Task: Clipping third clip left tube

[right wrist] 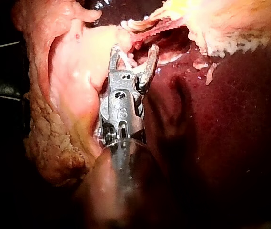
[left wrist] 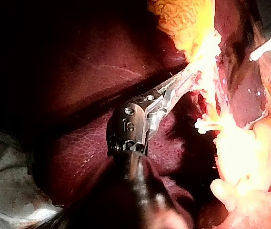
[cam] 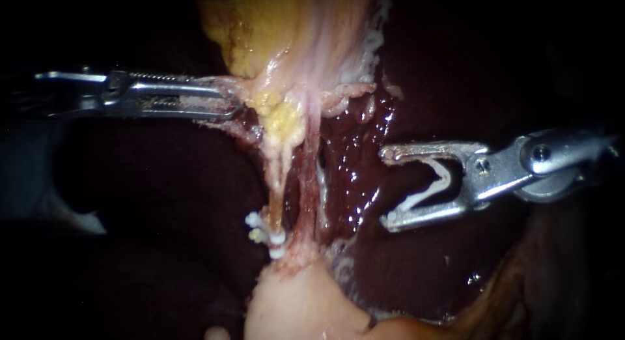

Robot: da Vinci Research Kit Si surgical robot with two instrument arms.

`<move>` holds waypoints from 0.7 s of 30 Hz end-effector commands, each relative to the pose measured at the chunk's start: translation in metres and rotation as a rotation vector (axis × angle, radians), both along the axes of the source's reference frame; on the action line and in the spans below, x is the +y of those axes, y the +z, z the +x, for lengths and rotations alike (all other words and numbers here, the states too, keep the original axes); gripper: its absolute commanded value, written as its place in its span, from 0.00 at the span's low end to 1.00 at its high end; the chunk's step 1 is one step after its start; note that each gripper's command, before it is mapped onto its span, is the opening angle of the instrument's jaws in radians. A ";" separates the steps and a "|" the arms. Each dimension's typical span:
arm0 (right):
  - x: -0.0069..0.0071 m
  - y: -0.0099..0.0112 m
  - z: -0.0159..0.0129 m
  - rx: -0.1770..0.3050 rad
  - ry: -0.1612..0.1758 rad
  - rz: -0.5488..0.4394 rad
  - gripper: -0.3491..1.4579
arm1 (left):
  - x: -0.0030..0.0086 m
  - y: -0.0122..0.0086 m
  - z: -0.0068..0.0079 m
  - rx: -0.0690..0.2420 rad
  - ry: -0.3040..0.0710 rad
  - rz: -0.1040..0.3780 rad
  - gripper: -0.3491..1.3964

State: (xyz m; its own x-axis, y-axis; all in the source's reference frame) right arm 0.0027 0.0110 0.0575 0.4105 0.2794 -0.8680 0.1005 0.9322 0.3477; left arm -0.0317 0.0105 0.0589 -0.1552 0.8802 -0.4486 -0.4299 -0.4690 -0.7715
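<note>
Right of the tubes, your right instrument (cam: 385, 187) hangs well apart from them, jaws spread wide and holding a loaded clip (cam: 437, 184) between them. Your left instrument (cam: 231, 100) is clamped on the fatty tissue (cam: 281, 115), and the left tube (cam: 280, 184) runs taut below it. Seated clips (cam: 267, 234) already mark the tube's near end. This looks like the approach. Next, carry the loaded clip leftward and straddle only the left tube just far of those clips — then close.

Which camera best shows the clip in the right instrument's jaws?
The endoscope view: the clip shows side-on as a V in the right instrument. The left wrist view catches part, far off; the right wrist view sees it from behind, foreshortened.
</note>
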 end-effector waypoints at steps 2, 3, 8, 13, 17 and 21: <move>0.0000 0.0000 0.0000 0.000 0.000 0.000 0.47 | 0.0003 -0.0004 0.0003 -0.003 0.002 0.003 0.00; 0.0000 0.0000 0.0000 0.000 0.000 0.000 0.47 | 0.0005 -0.0006 0.0005 -0.004 0.004 0.005 0.00; 0.0000 0.0000 0.0000 0.000 0.000 0.000 0.47 | 0.0030 -0.0034 0.0030 -0.004 -0.023 0.017 0.00; 0.0000 0.0000 0.0000 0.000 0.000 0.000 0.47 | 0.0053 -0.0064 0.0063 -0.017 -0.060 -0.009 0.00; 0.0000 0.0000 -0.0001 -0.002 0.002 -0.001 0.47 | 0.0063 -0.0082 0.0081 -0.021 -0.084 -0.022 0.00; -0.0001 0.0000 0.0000 -0.002 0.002 -0.001 0.47 | 0.0063 -0.0084 0.0083 -0.016 -0.087 -0.026 0.00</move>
State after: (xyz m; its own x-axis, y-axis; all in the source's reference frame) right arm 0.0026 0.0109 0.0575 0.4111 0.2790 -0.8679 0.0998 0.9325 0.3470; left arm -0.0234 0.0168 0.0504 -0.0717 0.8781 -0.4731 -0.4570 -0.4505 -0.7669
